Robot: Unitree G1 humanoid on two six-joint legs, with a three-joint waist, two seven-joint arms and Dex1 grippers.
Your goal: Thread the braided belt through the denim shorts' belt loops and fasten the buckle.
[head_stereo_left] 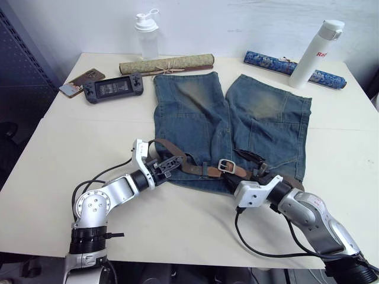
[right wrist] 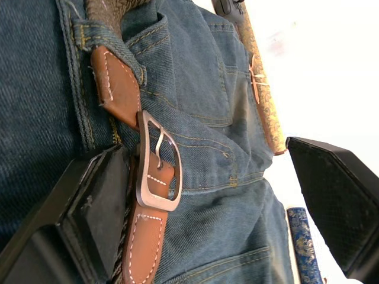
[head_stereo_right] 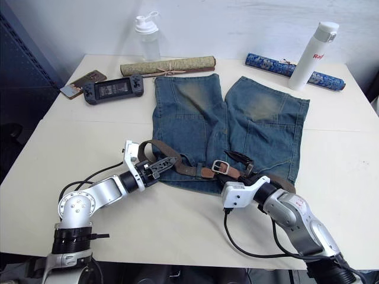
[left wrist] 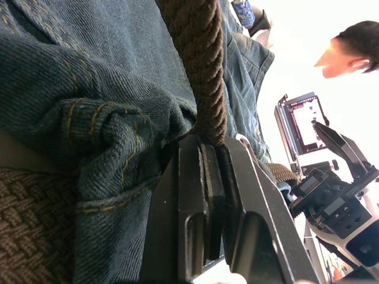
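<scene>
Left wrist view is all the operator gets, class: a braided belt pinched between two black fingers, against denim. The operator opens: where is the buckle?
Observer: The buckle lies near the middle of the waistband of the denim shorts, between the two grippers.
Operator: Is the right gripper holding it?
Observer: No. The right gripper is open, with one finger beside the buckle and the other well apart from it.
Operator: What lies beyond the shorts?
Observer: A rolled tan mat lies along the far hem of one leg, and a white bottle stands past the other.
</scene>
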